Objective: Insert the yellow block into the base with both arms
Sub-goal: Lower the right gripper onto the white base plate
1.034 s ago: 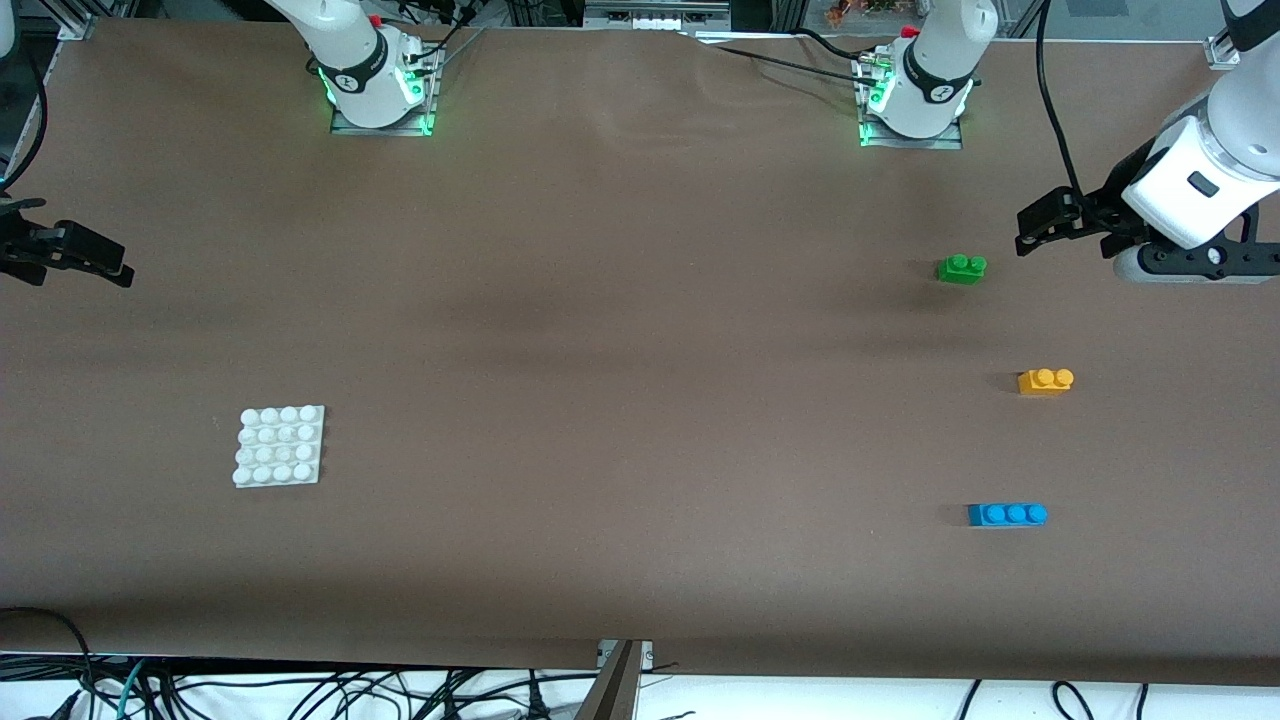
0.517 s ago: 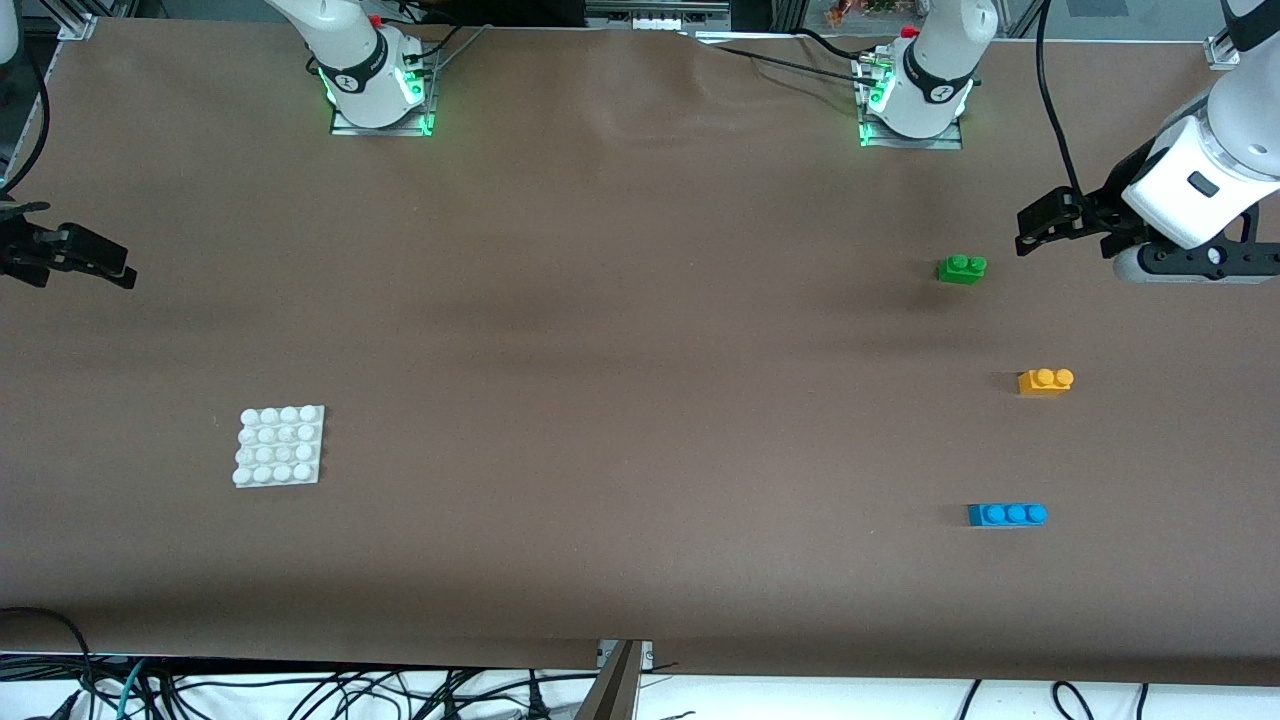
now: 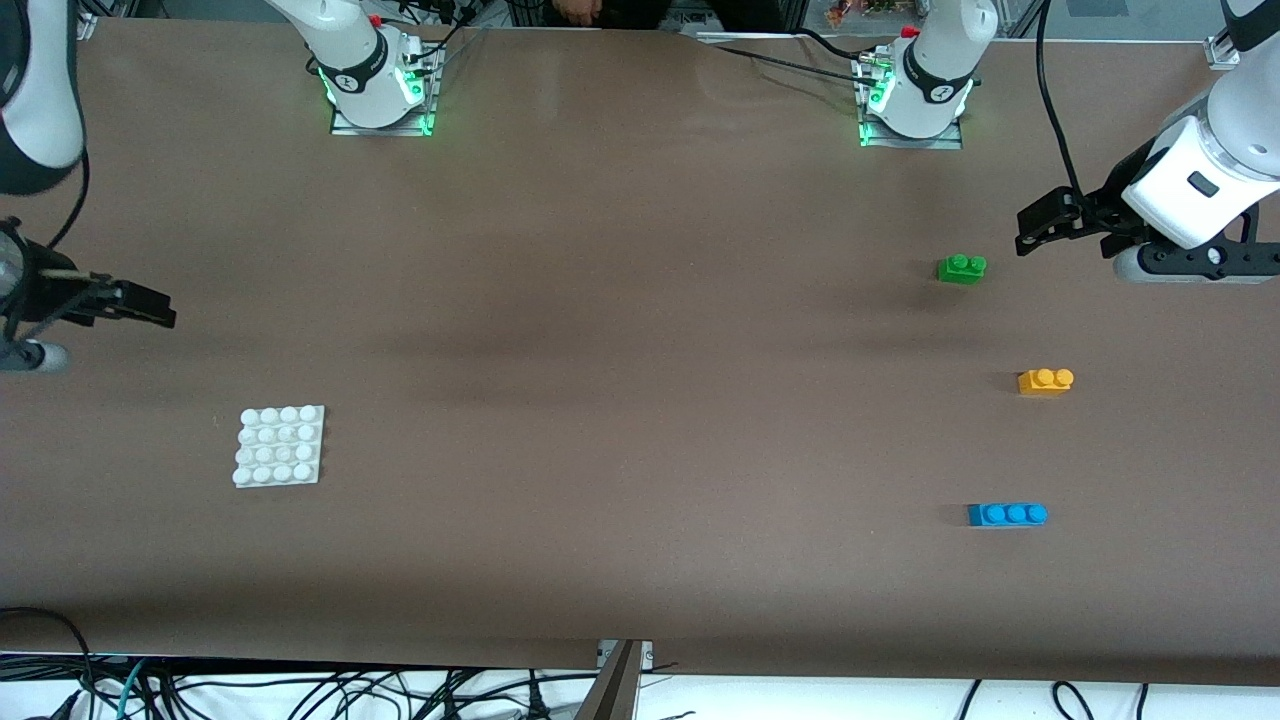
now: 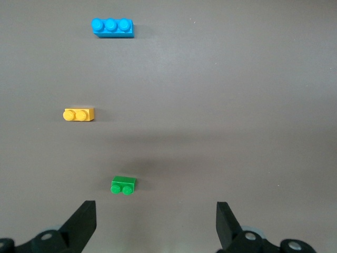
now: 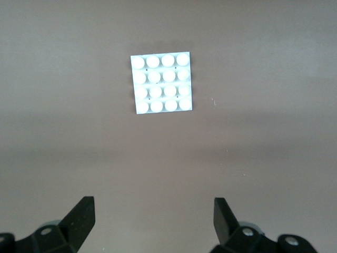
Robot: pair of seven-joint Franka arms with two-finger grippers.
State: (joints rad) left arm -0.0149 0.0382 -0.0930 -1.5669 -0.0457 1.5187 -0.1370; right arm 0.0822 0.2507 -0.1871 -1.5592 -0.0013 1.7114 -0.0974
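Note:
The yellow block (image 3: 1045, 381) lies on the table at the left arm's end, between a green brick and a blue one; the left wrist view shows it too (image 4: 79, 114). My left gripper (image 3: 1040, 222) hangs open above the table beside the green brick, nothing between its fingers (image 4: 156, 224). The white studded base (image 3: 281, 446) lies flat at the right arm's end and shows in the right wrist view (image 5: 161, 83). My right gripper (image 3: 140, 303) is open and empty (image 5: 155, 219), up over the table short of the base.
A green two-stud brick (image 3: 961, 269) lies farther from the front camera than the yellow block, a blue three-stud brick (image 3: 1007, 515) nearer. Both arm bases (image 3: 378, 85) (image 3: 915, 95) stand along the table's edge farthest from the camera. Cables hang below the near edge.
My right gripper has come in from the table's end toward the base, lower in the front view. The left arm and all bricks have stayed still.

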